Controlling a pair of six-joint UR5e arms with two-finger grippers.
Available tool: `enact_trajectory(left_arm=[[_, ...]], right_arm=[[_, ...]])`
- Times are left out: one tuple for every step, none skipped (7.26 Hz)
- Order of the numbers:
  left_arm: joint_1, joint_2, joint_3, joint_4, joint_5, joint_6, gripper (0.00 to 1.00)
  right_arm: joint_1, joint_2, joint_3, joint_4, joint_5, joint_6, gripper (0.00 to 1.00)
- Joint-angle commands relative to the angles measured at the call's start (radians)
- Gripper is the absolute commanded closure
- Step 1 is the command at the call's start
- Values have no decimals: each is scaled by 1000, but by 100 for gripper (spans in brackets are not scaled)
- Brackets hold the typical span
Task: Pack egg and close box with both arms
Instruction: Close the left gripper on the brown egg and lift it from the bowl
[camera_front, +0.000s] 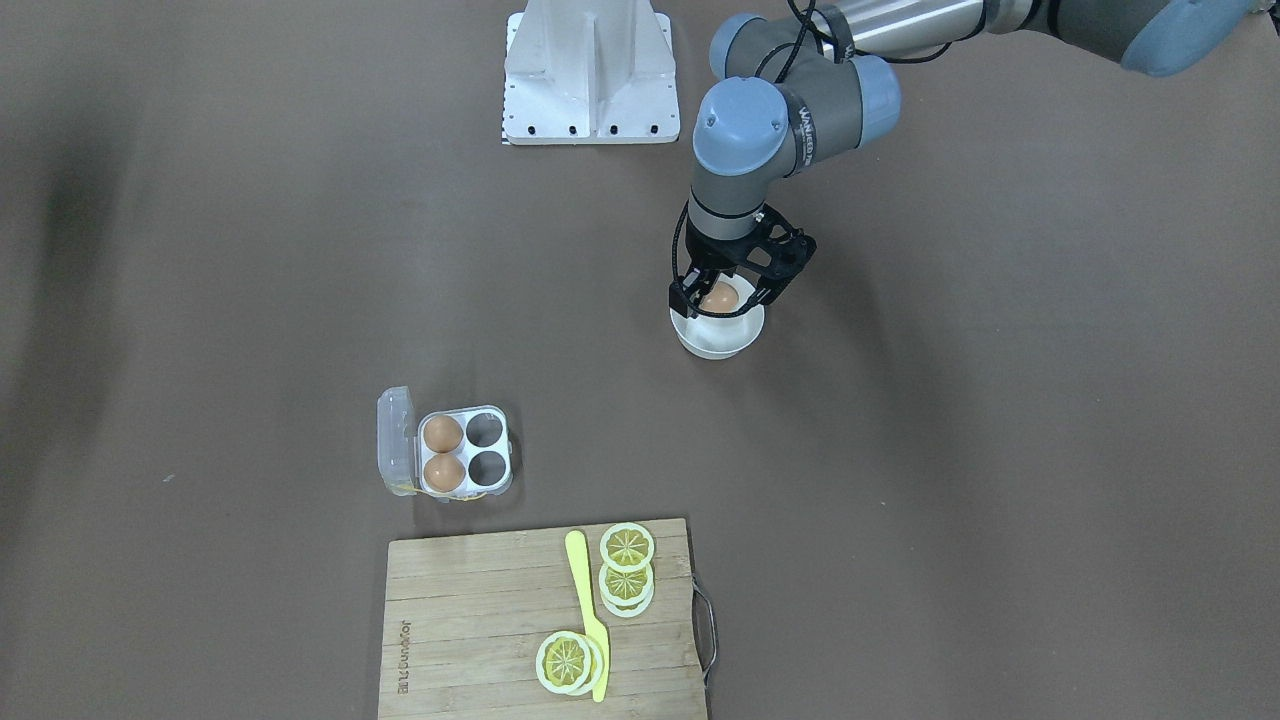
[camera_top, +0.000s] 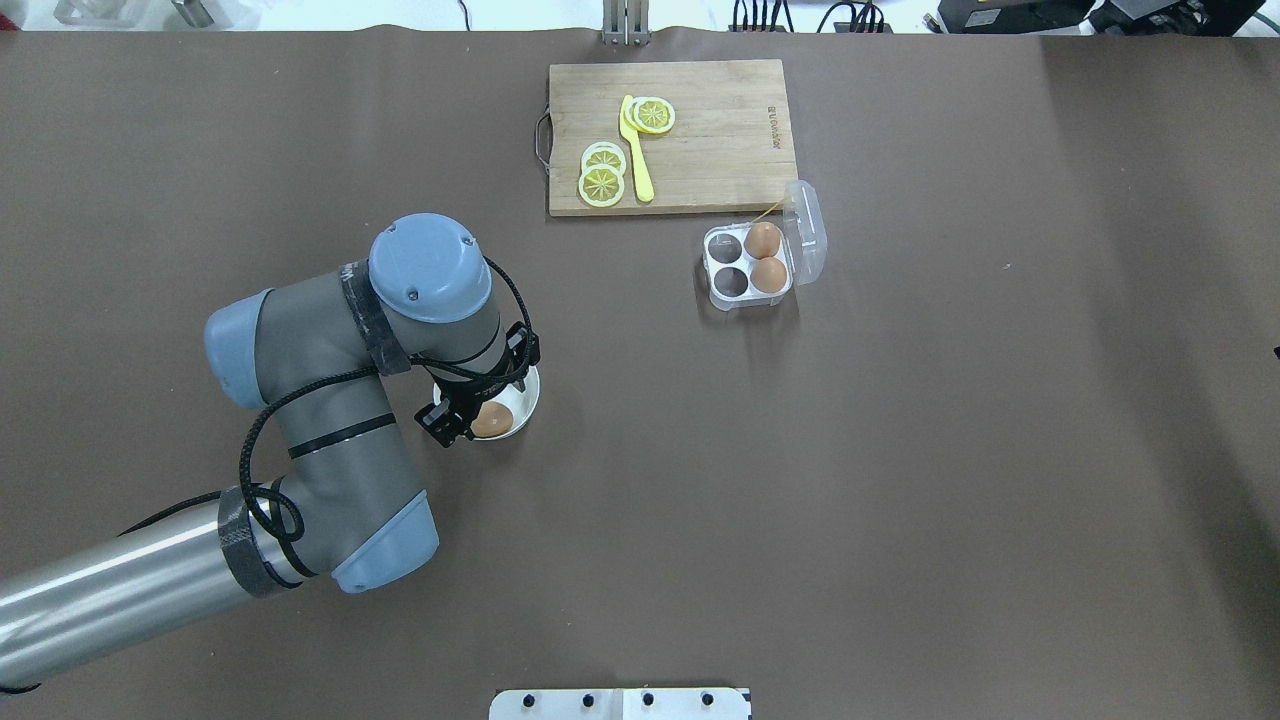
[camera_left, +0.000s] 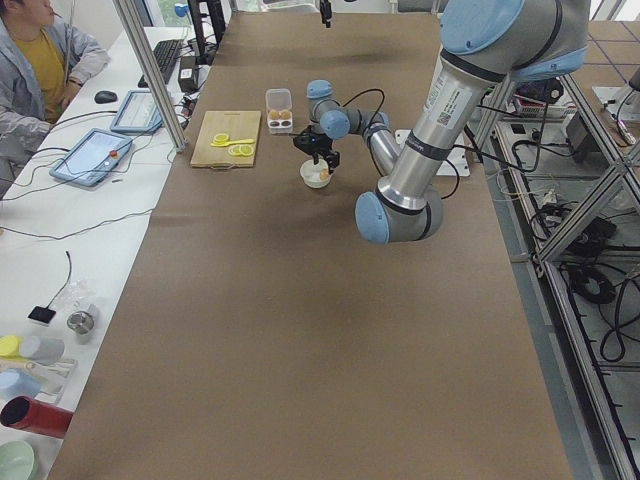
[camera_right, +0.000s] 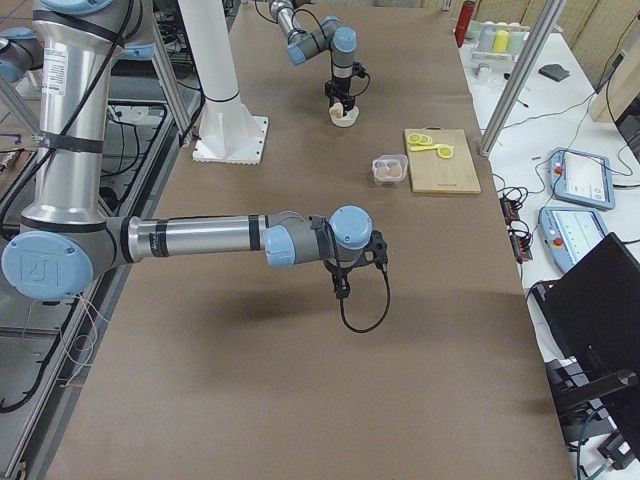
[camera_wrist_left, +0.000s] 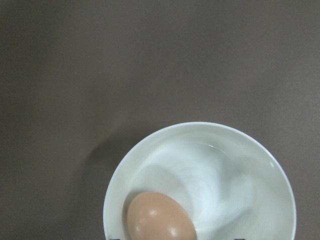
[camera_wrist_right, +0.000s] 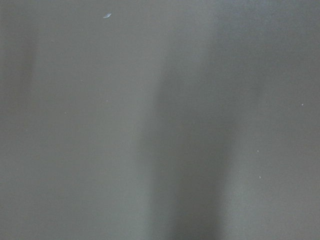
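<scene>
An egg (camera_front: 719, 297) lies in a round white bowl (camera_front: 715, 345); the left wrist view shows the egg (camera_wrist_left: 159, 217) low in the bowl (camera_wrist_left: 250, 170). My left gripper (camera_front: 718, 300) hangs open over the bowl, a finger on each side of the egg, not closed on it. The clear box (camera_front: 465, 452) stands open, its lid (camera_front: 395, 440) folded back, with two eggs (camera_front: 442, 434) in the cells beside the lid and the other two cells empty. My right gripper (camera_right: 340, 285) shows only in the exterior left and right views; I cannot tell whether it is open or shut.
A wooden cutting board (camera_front: 470, 620) with lemon slices (camera_front: 627, 547) and a yellow knife (camera_front: 585, 600) lies beside the box. The white metal base (camera_front: 590, 75) stands at the robot's edge. The right wrist view shows only brown table.
</scene>
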Motion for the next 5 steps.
enact_trajectory(left_arm=[[2, 1, 13, -5, 0, 2, 27], [4, 3, 25, -29, 0, 2, 27], [4, 3, 35, -43, 0, 1, 28], [4, 3, 35, -43, 0, 2, 31], [6, 3, 36, -43, 0, 2, 33]], right_arm=[[0, 0, 0, 0, -1, 0, 0], [0, 0, -3, 0, -1, 0, 0], [0, 0, -3, 0, 1, 0, 0], [0, 0, -3, 2, -1, 0, 0], [0, 0, -3, 0, 1, 0, 0]])
